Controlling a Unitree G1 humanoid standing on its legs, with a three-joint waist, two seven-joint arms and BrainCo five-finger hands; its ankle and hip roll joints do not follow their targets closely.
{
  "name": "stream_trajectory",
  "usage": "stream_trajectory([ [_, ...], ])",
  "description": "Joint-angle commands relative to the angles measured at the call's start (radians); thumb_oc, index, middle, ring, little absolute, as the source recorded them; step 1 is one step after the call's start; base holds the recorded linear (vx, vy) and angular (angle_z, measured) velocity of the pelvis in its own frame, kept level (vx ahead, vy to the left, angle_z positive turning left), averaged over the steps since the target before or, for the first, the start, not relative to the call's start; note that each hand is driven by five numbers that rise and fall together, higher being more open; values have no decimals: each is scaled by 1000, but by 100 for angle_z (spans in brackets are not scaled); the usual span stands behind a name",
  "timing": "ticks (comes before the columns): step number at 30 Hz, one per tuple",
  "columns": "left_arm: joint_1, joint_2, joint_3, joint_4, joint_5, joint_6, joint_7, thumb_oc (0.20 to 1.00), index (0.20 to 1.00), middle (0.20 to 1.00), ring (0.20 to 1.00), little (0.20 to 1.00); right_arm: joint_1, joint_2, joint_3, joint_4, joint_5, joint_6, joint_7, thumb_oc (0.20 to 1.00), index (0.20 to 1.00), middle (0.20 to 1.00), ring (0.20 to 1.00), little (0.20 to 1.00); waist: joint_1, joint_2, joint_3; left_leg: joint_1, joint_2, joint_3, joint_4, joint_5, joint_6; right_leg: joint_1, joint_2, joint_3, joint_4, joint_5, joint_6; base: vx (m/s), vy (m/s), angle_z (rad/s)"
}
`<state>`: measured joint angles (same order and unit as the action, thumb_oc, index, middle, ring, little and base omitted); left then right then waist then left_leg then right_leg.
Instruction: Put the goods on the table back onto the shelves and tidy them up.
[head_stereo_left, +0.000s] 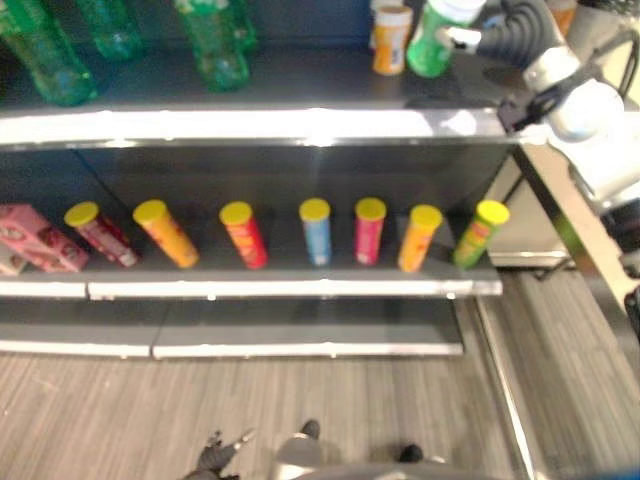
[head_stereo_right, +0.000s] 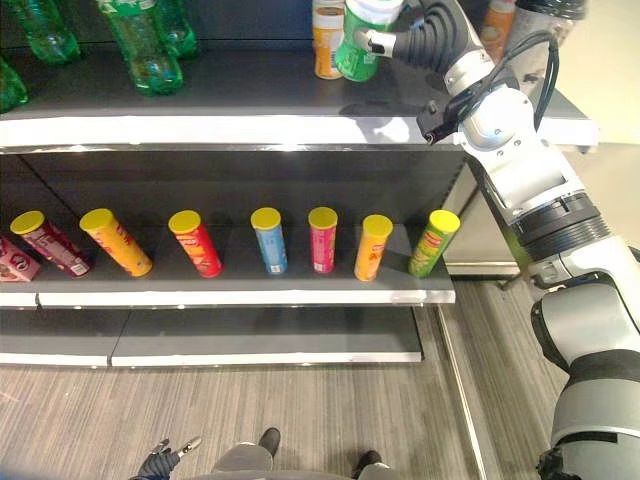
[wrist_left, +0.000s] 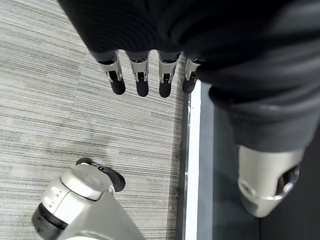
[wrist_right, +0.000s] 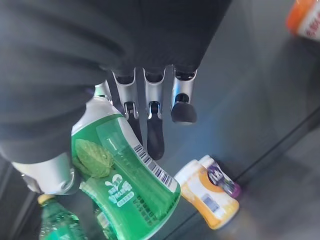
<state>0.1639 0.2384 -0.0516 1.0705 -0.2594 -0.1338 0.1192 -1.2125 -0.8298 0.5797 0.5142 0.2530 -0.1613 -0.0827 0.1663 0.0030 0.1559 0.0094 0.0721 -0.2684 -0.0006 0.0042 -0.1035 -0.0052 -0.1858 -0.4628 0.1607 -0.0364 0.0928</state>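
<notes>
Reaching up onto the top shelf (head_stereo_right: 250, 128), the right robot hand (head_stereo_right: 415, 42) has its fingers and thumb wrapped around a green container with a white cap (head_stereo_right: 362, 40), which it holds above the right part of that shelf. In the right wrist view the container's green label with a leaf picture and a barcode sits between the thumb and the silver fingers (wrist_right: 154, 120), so the robot hand is clamped on it. Just to the left of the green container, touching or nearly touching it, stands an orange-and-white container (head_stereo_right: 327, 40). Further left on the same shelf stand several green plastic bottles (head_stereo_right: 140, 45).

On the middle shelf (head_stereo_right: 240, 296) a row of snack tubes with yellow lids leans in a line: from the left a dark red tube (head_stereo_right: 52, 243), an orange tube (head_stereo_right: 115, 241), a red tube (head_stereo_right: 195, 242), a blue tube (head_stereo_right: 268, 240), a pink tube (head_stereo_right: 322, 239), another orange tube (head_stereo_right: 372, 247) and a green tube (head_stereo_right: 433, 242) at the right end. A pink box (head_stereo_left: 38, 238) lies at the far left of this shelf.

The left robot hand (wrist_left: 145, 75) hangs low over the grey striped floor (wrist_left: 60, 100) near the shelf base, its fingers straight, apart and holding nothing.
</notes>
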Motion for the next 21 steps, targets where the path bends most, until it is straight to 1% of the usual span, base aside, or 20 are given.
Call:
stream_trajectory([
  [1,-61,88,-65,15,-24,-34,19,1000,1000,1000,1000,1000,-148,28,39,113,-29,6,-23,200,200,200,200,200,51,-64,-22,-28,17,90,47,-85,-59,68,-77,54,-59,-73,100,19,14,17],
  [5,-68,90,-75,18,-26,-37,20,1000,1000,1000,1000,1000,-157,42,45,175,-28,16,-18,200,200,200,200,200,63,-64,-21,-39,11,81,47,-82,-60,68,-82,42,-60,-72,101,14,13,12],
  [10,-70,92,-80,26,-23,-33,21,1000,1000,1000,1000,1000,-170,44,72,192,-32,25,4,200,200,200,200,200,70,-68,-20,-45,9,79,46,-81,-58,66,-85,40,-61,-71,103,7,8,1],
  [12,-76,95,-84,25,-21,-34,22,1000,1000,1000,1000,1000,-188,41,101,188,-31,22,18,200,200,200,200,200,67,-73,-19,-47,9,82,47,-83,-58,64,-87,43,-60,-70,103,0,0,0],
  [21,-88,100,-90,23,-16,-35,16,1000,1000,1000,1000,1000,-214,16,164,112,11,4,69,200,200,200,200,200,54,-84,-19,-43,12,93,48,-87,-60,64,-87,48,-63,-69,104,0,0,0],
])
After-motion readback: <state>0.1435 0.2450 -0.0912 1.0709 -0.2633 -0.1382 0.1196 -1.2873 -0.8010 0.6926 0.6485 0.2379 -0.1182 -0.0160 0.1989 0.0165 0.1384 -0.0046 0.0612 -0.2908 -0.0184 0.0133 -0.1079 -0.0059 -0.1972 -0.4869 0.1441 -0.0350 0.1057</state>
